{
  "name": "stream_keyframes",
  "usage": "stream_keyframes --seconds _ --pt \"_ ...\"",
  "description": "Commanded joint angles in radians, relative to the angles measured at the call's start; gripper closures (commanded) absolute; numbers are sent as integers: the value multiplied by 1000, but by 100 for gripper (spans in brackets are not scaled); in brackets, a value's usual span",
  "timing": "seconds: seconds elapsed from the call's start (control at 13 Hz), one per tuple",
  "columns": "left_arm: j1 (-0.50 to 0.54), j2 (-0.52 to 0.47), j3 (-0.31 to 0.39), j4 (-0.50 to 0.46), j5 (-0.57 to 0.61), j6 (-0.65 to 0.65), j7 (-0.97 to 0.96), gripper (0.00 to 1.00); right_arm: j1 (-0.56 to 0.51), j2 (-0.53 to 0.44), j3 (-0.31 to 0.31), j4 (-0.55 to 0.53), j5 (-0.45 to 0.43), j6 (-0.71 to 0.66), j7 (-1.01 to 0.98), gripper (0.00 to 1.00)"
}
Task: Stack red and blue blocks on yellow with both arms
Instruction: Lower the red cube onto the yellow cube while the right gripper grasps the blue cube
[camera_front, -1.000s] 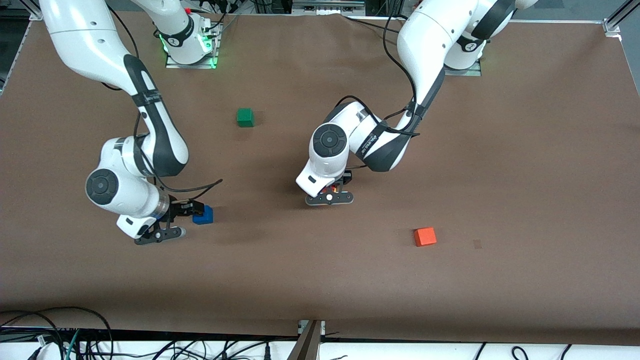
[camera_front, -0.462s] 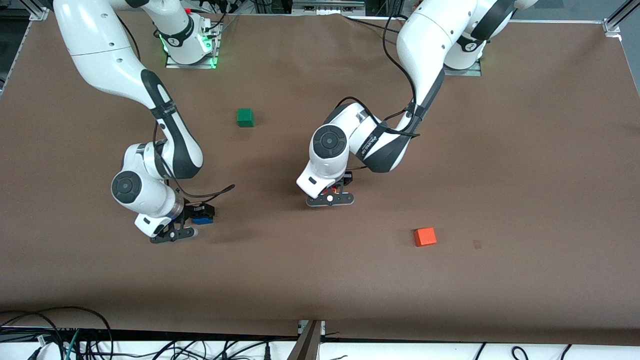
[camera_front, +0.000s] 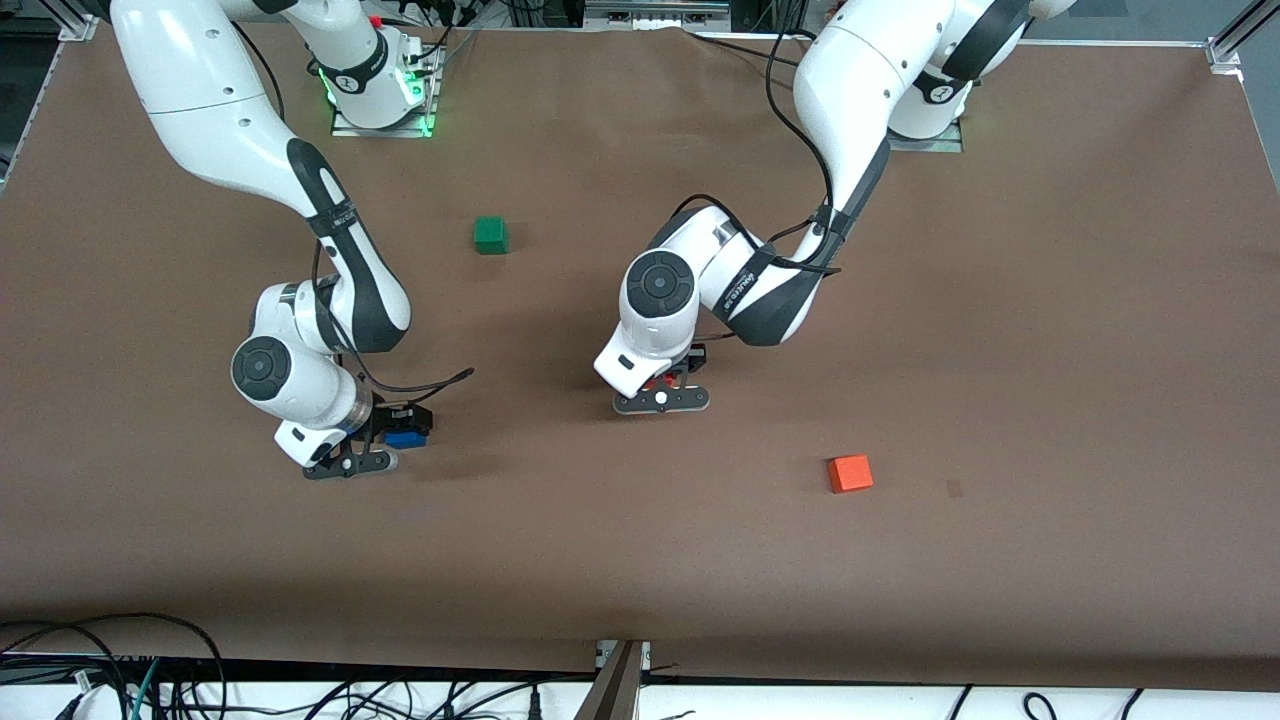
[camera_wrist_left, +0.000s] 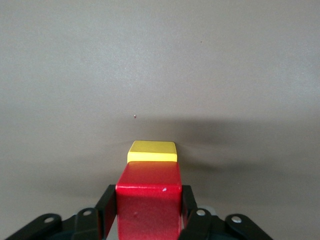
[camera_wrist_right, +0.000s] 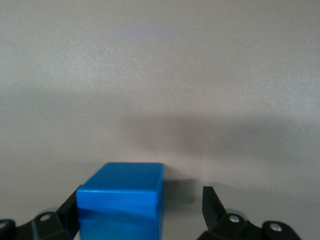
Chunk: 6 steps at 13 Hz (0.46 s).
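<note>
My left gripper (camera_front: 662, 388) is shut on the red block (camera_wrist_left: 149, 200) near the table's middle. In the left wrist view the gripper (camera_wrist_left: 148, 200) has a finger on each side of the block. The yellow cube (camera_wrist_left: 152, 151) sits on the table right under the red block and partly shows past it. It is hidden in the front view. My right gripper (camera_front: 400, 432) is low at the table, open around the blue block (camera_front: 406, 438). In the right wrist view (camera_wrist_right: 141, 200) the blue block (camera_wrist_right: 122, 200) rests against one finger, with a gap to the other.
A green cube (camera_front: 490, 235) stands toward the robots' bases, between the two arms. An orange cube (camera_front: 850, 473) lies nearer the front camera, toward the left arm's end. The brown table (camera_front: 1000, 300) is otherwise bare.
My right arm has swung toward the blue block, and its open fingers now stand around it. My left gripper with the red block has barely moved.
</note>
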Motion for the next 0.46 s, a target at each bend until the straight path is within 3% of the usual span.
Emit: stream_keyframes --seconds 0.0,0.23,0.38 --pt "-8 15 19 77 10 -36 -6 0 5 -28 11 -21 14 7 32 1" --pt "35 2 12 82 4 -68 3 0 0 -31 11 -1 16 -35 33 2" --pt "77 -31 12 82 5 -114 38 0 -1 -31 11 17 16 -65 33 10"
